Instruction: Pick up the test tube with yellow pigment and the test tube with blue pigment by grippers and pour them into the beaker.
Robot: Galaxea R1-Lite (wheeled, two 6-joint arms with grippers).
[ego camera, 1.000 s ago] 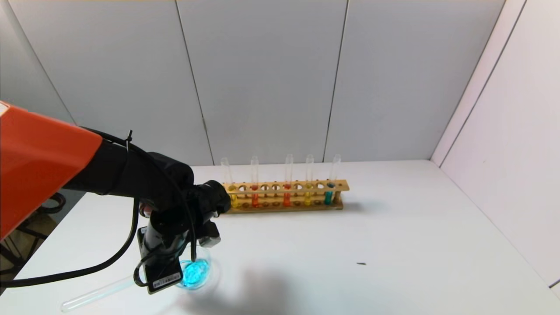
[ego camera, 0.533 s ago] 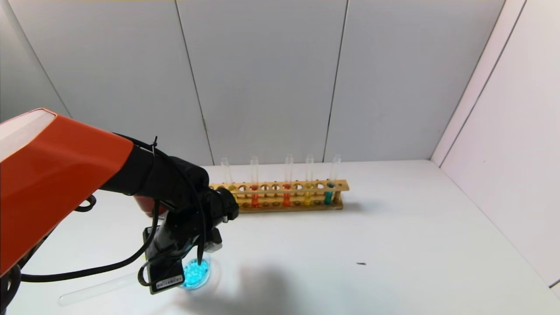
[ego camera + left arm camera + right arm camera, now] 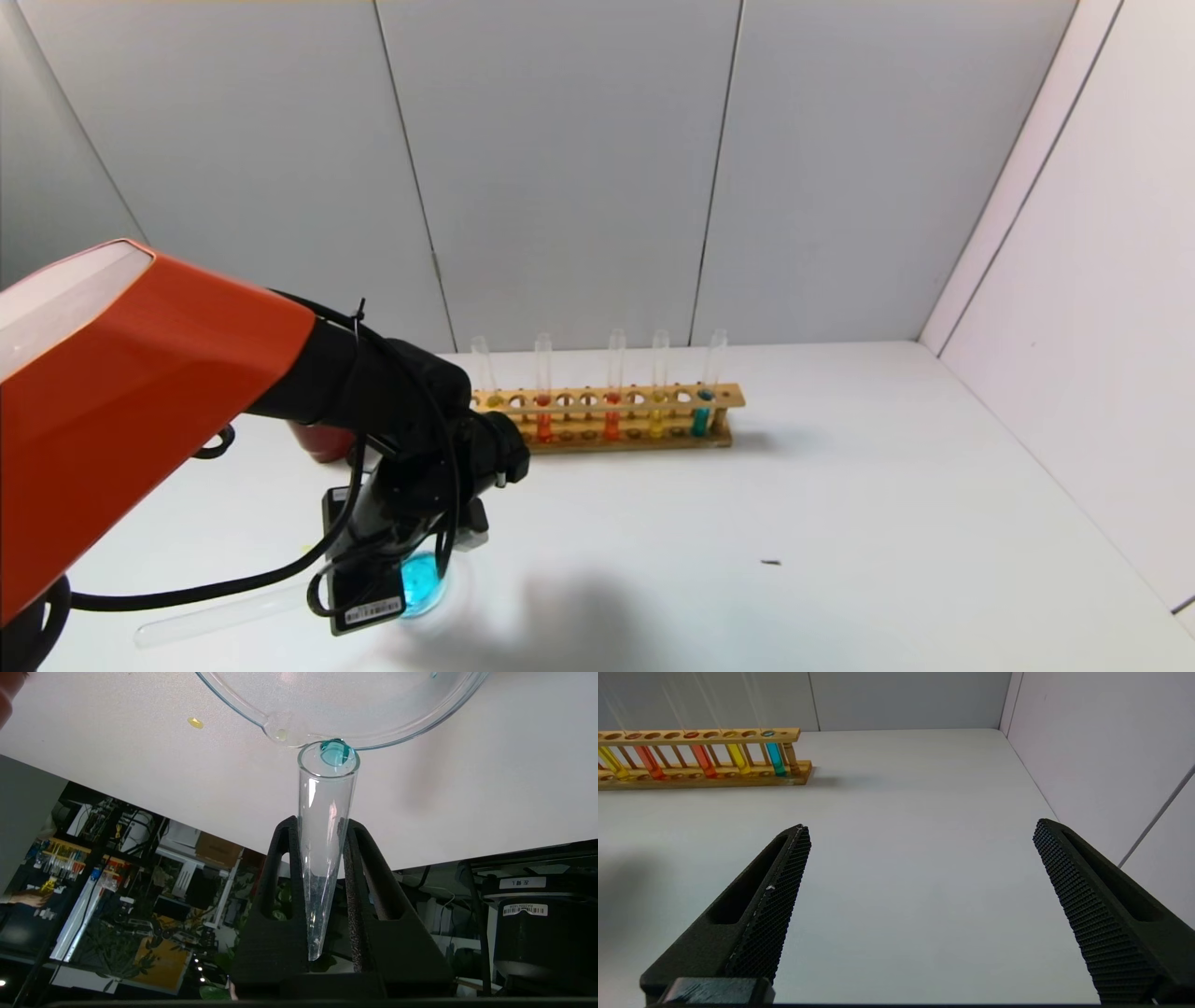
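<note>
My left gripper is shut on the blue-pigment test tube, which is tipped nearly flat. Its round end sticks out toward the table's front left. In the left wrist view the gripper holds the tube, which looks almost empty, with a teal drop at its mouth right at the beaker's rim. The beaker holds bright blue liquid and is partly hidden by my wrist. A yellow tube and a blue twin stand in the rack. My right gripper is open and empty over bare table.
The wooden rack stands at the back with several tubes, also seen in the right wrist view. A dark red cup sits behind my left arm. A yellow drop lies near the beaker. White walls close the back and right.
My left arm has shifted a little to the right with the tube, and my wrist now covers more of the beaker's blue liquid. The rack has not moved.
</note>
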